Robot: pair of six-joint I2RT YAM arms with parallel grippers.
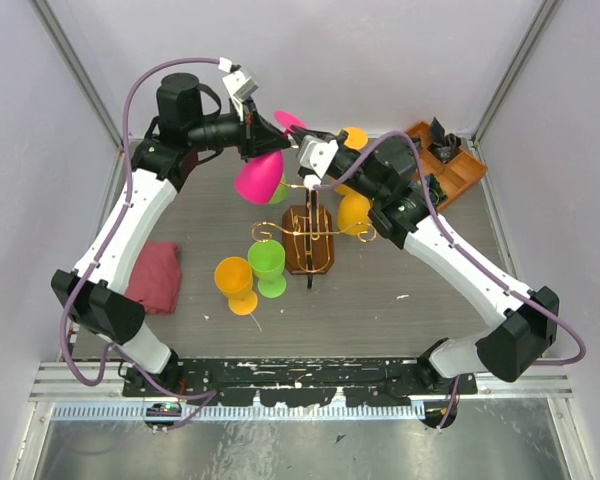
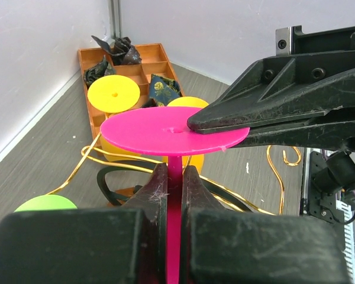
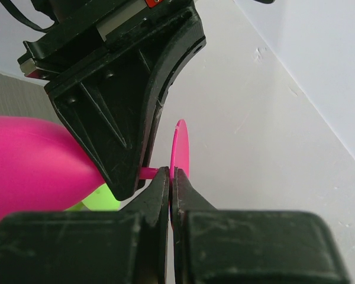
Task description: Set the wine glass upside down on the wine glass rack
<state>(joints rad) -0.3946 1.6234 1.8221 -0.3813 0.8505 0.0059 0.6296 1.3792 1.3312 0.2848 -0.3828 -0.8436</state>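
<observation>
**A:** My left gripper (image 2: pixel 174 176) is clamped on the stem (image 2: pixel 173 248) of the pink wine glass (image 1: pixel 258 178). My right gripper (image 3: pixel 170 177) is pinching its foot (image 2: pixel 148 131). It's in the air near the table's (image 1: pixel 430 290) far edge, just above the left side of the wine glass rack (image 1: pixel 309 238).

**B:** Light, slick plastic?

**A:** I'd guess so, so the stem's the safest hold. The bowl's rim is out of both wrist views, though.

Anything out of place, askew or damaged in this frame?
Only this: the pink wine glass hangs tilted in the air above the left side of the wine glass rack, gripped by both arms at once. The left gripper is shut on its stem, and the right gripper pinches its foot. No spill or breakage shows.
</observation>
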